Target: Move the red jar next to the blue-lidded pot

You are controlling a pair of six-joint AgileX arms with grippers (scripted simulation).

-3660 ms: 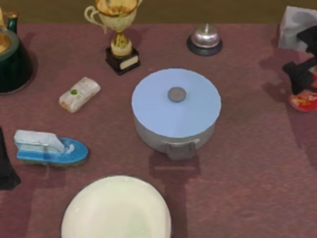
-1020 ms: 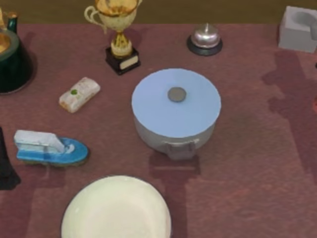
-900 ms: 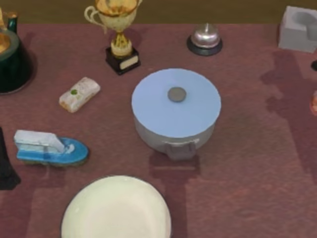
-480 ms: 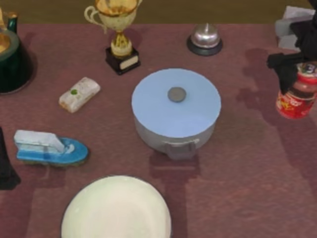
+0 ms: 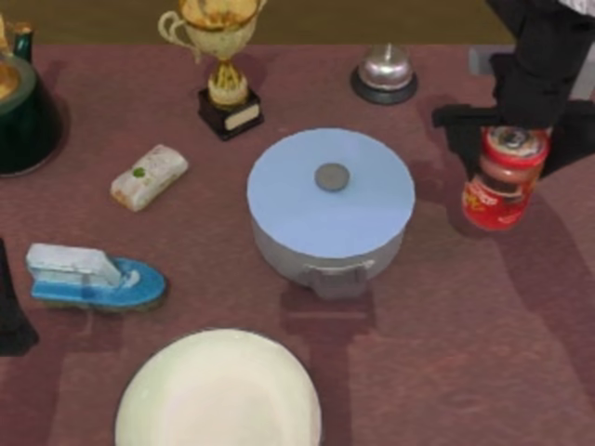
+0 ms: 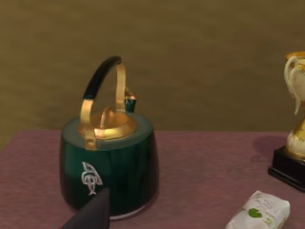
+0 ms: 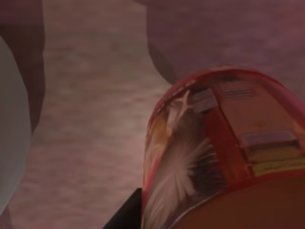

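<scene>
The red jar (image 5: 502, 178) is seen clamped in the right gripper (image 5: 517, 130), brought in from the right edge since half a second ago, now near the pot (image 5: 330, 206) but apart from it. It fills the lower right of the right wrist view (image 7: 214, 152). A bell (image 5: 384, 72) stands behind the pot. The left arm (image 5: 11, 316) is parked at the left edge, its fingers' state indeterminable.
</scene>
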